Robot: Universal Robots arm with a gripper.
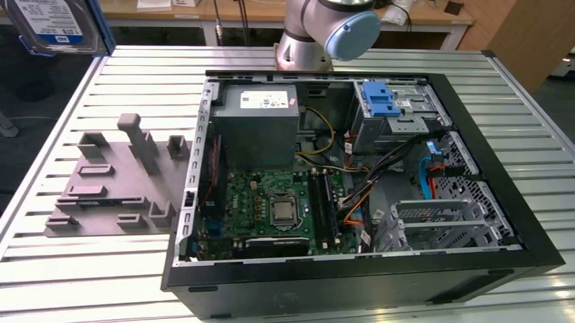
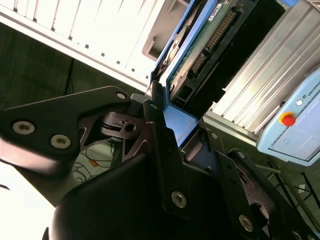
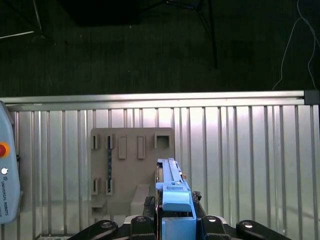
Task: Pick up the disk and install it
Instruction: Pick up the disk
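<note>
Blue-framed disk (image 3: 172, 186) gripped edge-on between clenched black fingers (image 2: 161, 150), jutting past them, above slatted table (image 3: 240, 150).

The slatted metal surface (image 1: 90, 282) is carrying a grey fixture plate (image 1: 108, 195) lying below the pincer (image 3: 174, 212), and an open computer case (image 1: 359, 276) sitting farther from it.

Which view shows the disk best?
The exterior view: the disk shows its labelled face. The second wrist view shows its board side in the pincer; the first wrist view, just its blue edge.
</note>
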